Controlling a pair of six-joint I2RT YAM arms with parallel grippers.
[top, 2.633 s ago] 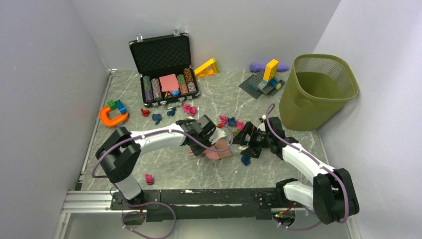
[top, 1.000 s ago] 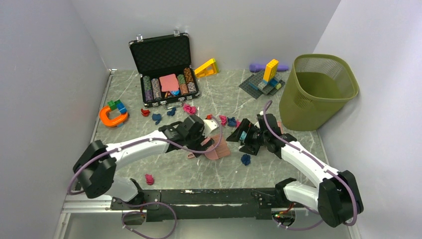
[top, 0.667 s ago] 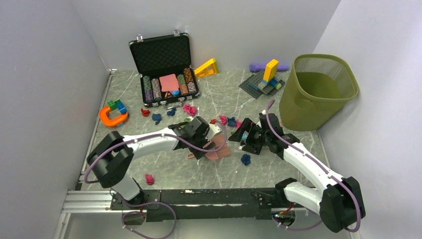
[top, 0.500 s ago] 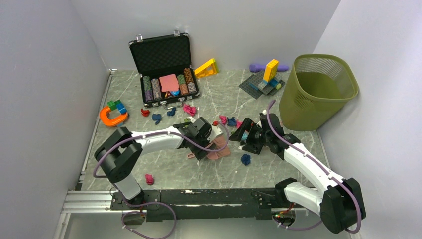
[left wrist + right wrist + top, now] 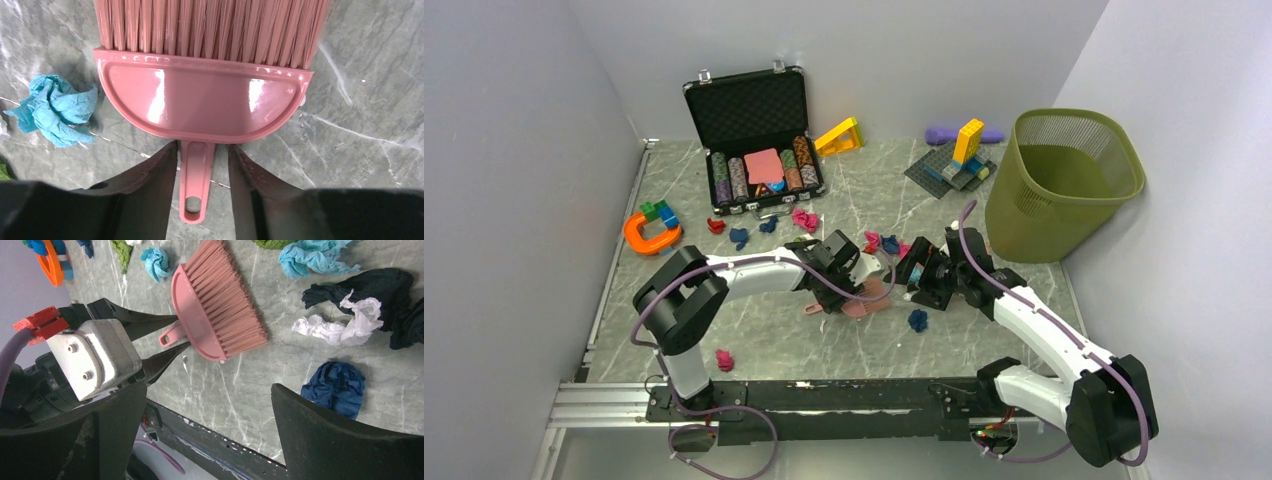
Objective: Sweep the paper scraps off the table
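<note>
The grey marble table is walled by pale panels. A green bin stands at its far right and an open black case of chips at the far left. Both arms reach in to mid-table, where their ends are near each other. A pink brush lies flat on the table between them, bristles pointing away from the left arm. The left fingers are partly apart and straddle the brush's short handle. One finger is right against it, a thin strip of table shows beside the other, and the brush is not lifted. The right fingers are spread wide with nothing between them, above bare table and wads. The scraps are all on the table, none in the bin. Red, blue and magenta ones lie in front of the case. A cluster sits between the two arm ends, among them a teal wad, a dark one and a white one. A blue wad lies near the right fingers, another teal wad just beside the brush head, and a lone magenta one near the left arm's base.
</note>
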